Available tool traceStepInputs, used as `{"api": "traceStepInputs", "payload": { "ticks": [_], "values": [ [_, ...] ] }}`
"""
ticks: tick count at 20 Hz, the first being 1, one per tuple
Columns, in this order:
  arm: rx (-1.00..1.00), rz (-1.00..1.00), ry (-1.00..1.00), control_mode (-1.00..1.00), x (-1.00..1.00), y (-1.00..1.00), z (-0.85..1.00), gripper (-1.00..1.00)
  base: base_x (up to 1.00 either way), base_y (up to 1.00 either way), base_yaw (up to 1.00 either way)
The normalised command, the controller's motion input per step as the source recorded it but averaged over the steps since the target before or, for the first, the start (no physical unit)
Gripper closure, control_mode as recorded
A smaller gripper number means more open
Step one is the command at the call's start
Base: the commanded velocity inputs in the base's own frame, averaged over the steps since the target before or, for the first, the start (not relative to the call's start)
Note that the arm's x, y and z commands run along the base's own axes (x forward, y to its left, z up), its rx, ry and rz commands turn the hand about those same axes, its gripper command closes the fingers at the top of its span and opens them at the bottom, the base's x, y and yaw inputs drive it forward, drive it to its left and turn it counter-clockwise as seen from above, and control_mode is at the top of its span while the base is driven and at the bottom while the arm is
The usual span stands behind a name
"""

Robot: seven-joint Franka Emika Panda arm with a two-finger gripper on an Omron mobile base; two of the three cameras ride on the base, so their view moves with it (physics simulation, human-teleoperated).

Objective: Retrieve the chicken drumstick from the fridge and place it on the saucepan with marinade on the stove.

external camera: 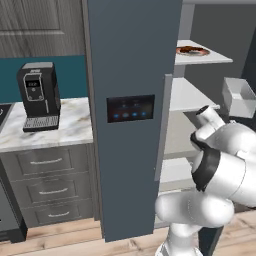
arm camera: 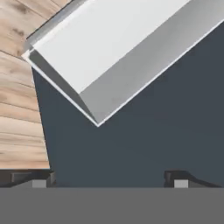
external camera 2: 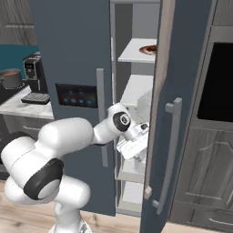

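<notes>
Right, nearest to us the white arm (external camera 2: 59,150) bends up from the floor and reaches into the gap between the two fridge doors. The gripper (arm camera: 109,177) hangs low inside the fridge (external camera: 132,60), its two dark fingertips (arm camera: 33,178) set wide apart with nothing between them, so it's open and empty. In the hand view they look down on the slate inside of a door, a pale door bin (arm camera: 113,57) slanting across above them, wood floor (arm camera: 19,109) off to one side.

Stepping back a bit, the left door (external camera 2: 75,68) carries a dark control panel (external camera: 130,108) with small blue lights and a long grey handle (external camera 2: 102,113). The right door (external camera 2: 182,91) stands swung out, its own handle (external camera 2: 170,150) facing us.

Further in, pale shelves (external camera: 187,95) stack up the grey interior. On the upper shelf sits a white plate (external camera: 192,51) with the reddish-brown drumstick (external camera: 190,49) on it, well above the gripper.

Off to the left, a black coffee machine (external camera: 39,95) stands on the marble counter (external camera: 75,127) over grey drawers (external camera: 47,175). Farthest out, at the left edge of the right base view, the grey saucepan (external camera 2: 11,78) sits on the stove (external camera 2: 5,93), orange-red marinade (external camera 2: 10,72) showing at its rim.
</notes>
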Motion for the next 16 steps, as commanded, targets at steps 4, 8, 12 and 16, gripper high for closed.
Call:
{"api": "traceStepInputs", "payload": {
  "ticks": [4, 8, 12, 16],
  "values": [
    [0.0, 0.0, 0.14, -1.0, -0.64, -1.0, -0.01, -1.0, 0.0, 0.0, 0.0],
    [0.0, 0.07, 0.2, -1.0, -0.07, -1.0, 0.0, -1.0, 0.0, 0.0, 0.0],
    [0.0, 0.14, 0.2, -1.0, 0.0, -0.41, 0.02, -1.0, 0.0, 0.0, 0.0],
    [0.0, 0.11, 0.03, -1.0, -0.19, 0.27, 0.0, -1.0, 0.0, 0.0, 0.0]
  ]
}}
